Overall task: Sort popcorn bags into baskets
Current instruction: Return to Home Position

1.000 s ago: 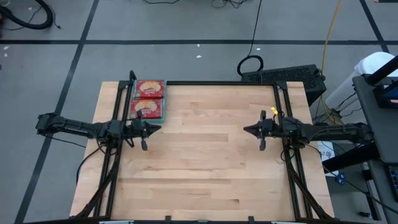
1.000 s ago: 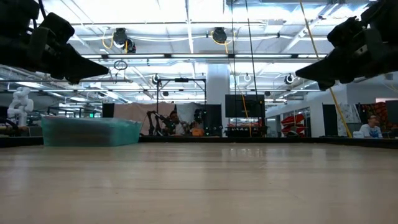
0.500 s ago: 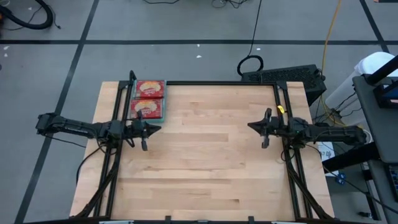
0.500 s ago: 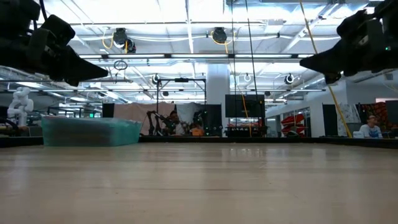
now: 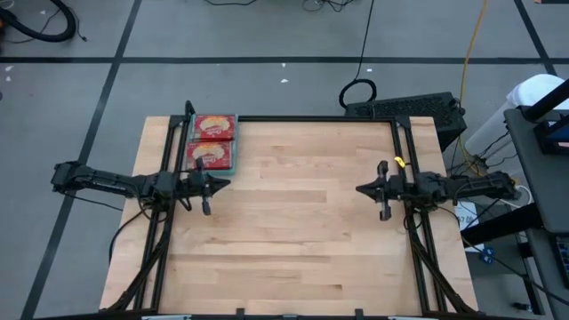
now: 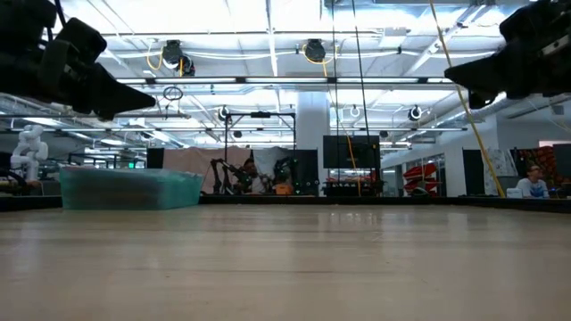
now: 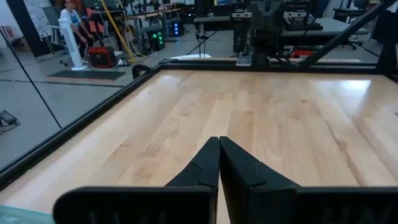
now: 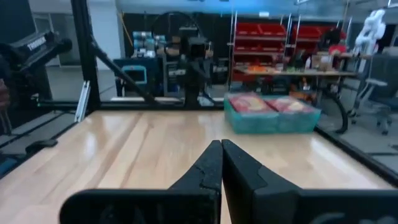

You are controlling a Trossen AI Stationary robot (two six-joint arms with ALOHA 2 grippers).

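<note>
A teal-green basket [image 5: 233,147] stands at the table's far left corner, with two red popcorn bags [image 5: 213,127] lying flat in it, one behind the other; it also shows in the right wrist view [image 8: 272,121] and low view [image 6: 129,189]. My left gripper [image 5: 228,183] hovers shut above the table's left side, just nearer than the basket, pointing right. My right gripper [image 5: 359,190] hovers shut above the table's right side, pointing left. Both hold nothing.
A black frame [image 5: 311,118] runs along the table's far, left and right edges. The bare wooden top [image 5: 302,222] lies between the two grippers and toward the near edge. People and shelving show in the room beyond the table.
My right gripper has drawn back toward the table's right edge, swung a little toward the near edge and risen slightly, staying shut. The left arm has kept still.
</note>
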